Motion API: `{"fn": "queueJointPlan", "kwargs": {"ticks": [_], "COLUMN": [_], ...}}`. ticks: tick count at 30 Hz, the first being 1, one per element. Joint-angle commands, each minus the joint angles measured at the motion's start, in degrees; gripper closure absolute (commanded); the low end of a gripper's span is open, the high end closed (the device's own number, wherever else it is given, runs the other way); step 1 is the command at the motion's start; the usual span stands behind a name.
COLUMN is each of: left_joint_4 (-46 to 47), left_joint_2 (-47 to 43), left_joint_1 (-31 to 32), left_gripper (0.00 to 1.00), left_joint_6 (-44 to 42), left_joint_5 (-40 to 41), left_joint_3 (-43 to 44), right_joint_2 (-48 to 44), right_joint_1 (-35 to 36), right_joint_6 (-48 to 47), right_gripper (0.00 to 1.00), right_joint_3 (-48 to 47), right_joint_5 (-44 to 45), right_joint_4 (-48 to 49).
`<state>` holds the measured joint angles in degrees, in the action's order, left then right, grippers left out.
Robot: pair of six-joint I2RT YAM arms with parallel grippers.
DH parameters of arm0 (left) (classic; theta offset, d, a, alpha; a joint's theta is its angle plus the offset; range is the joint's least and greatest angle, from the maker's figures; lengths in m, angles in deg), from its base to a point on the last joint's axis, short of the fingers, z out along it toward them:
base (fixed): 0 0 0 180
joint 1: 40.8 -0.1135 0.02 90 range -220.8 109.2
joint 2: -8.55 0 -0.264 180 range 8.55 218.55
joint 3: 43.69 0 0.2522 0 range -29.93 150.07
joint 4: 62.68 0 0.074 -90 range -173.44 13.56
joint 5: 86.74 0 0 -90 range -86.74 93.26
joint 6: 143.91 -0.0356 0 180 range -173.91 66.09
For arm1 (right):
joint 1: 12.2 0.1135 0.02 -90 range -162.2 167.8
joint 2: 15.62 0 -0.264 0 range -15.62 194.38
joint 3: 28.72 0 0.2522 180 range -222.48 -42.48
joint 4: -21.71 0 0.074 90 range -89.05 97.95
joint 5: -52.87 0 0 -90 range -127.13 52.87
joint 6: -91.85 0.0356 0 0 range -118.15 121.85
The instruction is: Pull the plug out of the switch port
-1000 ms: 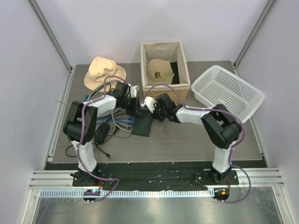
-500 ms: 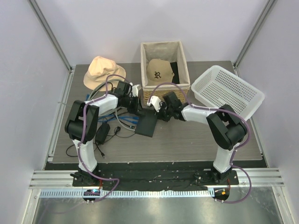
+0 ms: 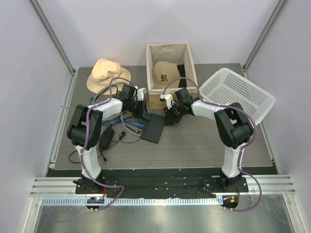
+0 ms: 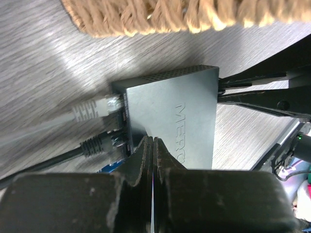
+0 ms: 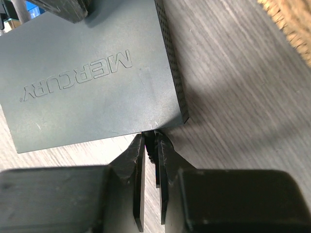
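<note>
The switch [image 3: 153, 128] is a flat dark-grey box embossed MERCURY, lying mid-table; it also shows in the left wrist view [image 4: 170, 116] and the right wrist view [image 5: 92, 73]. A grey cable's clear plug [image 4: 99, 109] and a black cable's plug [image 4: 97, 144] sit in its port edge. My left gripper [image 3: 141, 110] is shut, its tips [image 4: 153, 141] resting on the switch's top near the ports. My right gripper [image 3: 170, 118] is shut on a black ribbed plug [image 5: 151, 143] that meets the switch's opposite edge near a corner; whether it is still seated is hidden.
A wicker basket [image 3: 190, 58] with a cap stands just behind the switch. A white plastic basket [image 3: 238, 94] is at the right. A tan hat [image 3: 108, 73] lies back left. A tangle of cables [image 3: 126, 127] and a black power adapter [image 3: 106, 138] lie left of the switch.
My right arm has swung back and right, its gripper moving along with the switch's right edge. The switch has shifted slightly right. The left arm has barely moved.
</note>
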<state>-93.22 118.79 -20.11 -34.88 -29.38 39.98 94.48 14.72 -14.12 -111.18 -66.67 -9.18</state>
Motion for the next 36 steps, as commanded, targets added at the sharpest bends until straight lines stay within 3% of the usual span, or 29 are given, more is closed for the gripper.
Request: {"fn": "queueJointPlan", "kwargs": {"ticks": [1, 9, 13, 15, 19, 22, 26, 28, 34, 36], "left_joint_4": [-7.13, -5.90, -6.42, -7.65, -8.89, -8.89, -8.36, -9.32, -11.35, -11.35], "left_joint_2": [-2.19, -6.62, -3.54, -1.01, 1.38, 2.26, 4.54, 6.82, 9.65, 9.65], "left_joint_1": [0.14, 1.99, 3.92, 4.45, 5.59, 6.38, 6.91, 7.17, 7.53, 7.61], "left_gripper": [1.00, 1.00, 1.00, 1.00, 1.00, 1.00, 1.00, 1.00, 1.00, 1.00], "left_joint_6": [-2.95, -2.86, -3.38, -3.82, -3.65, -3.12, -2.24, -2.50, -2.85, -2.94], "left_joint_5": [8.83, 3.20, 7.93, 12.59, 17.43, 19.89, 22.88, 22.27, 23.06, 23.33], "left_joint_3": [-4.34, -8.21, -7.78, -6.81, -6.01, -5.84, -6.01, -4.53, -2.14, -1.97], "right_joint_2": [-1.03, 2.48, 3.71, 3.01, -0.32, -2.52, -5.60, -8.05, -14.73, -15.36], "right_joint_1": [0.50, 3.58, 3.58, 3.67, 6.30, 6.31, 8.58, 11.22, 12.37, 9.92], "right_joint_6": [5.15, 10.25, 11.31, 10.17, 1.57, -3.18, -7.49, -14.16, -19.45, -16.83], "right_gripper": [0.99, 0.98, 0.99, 0.99, 0.99, 0.99, 0.99, 0.99, 0.99, 0.99], "right_joint_3": [-0.73, -3.89, -4.86, -4.77, -2.41, 0.67, 6.19, 9.80, 21.41, 20.64], "right_joint_5": [-1.49, -2.28, -1.32, 5.06, 26.57, 31.54, 34.27, 36.65, 40.70, 35.19], "right_joint_4": [-2.83, 0.77, 0.69, -0.97, -1.86, -0.72, 2.17, 7.61, 21.07, 17.59]}}
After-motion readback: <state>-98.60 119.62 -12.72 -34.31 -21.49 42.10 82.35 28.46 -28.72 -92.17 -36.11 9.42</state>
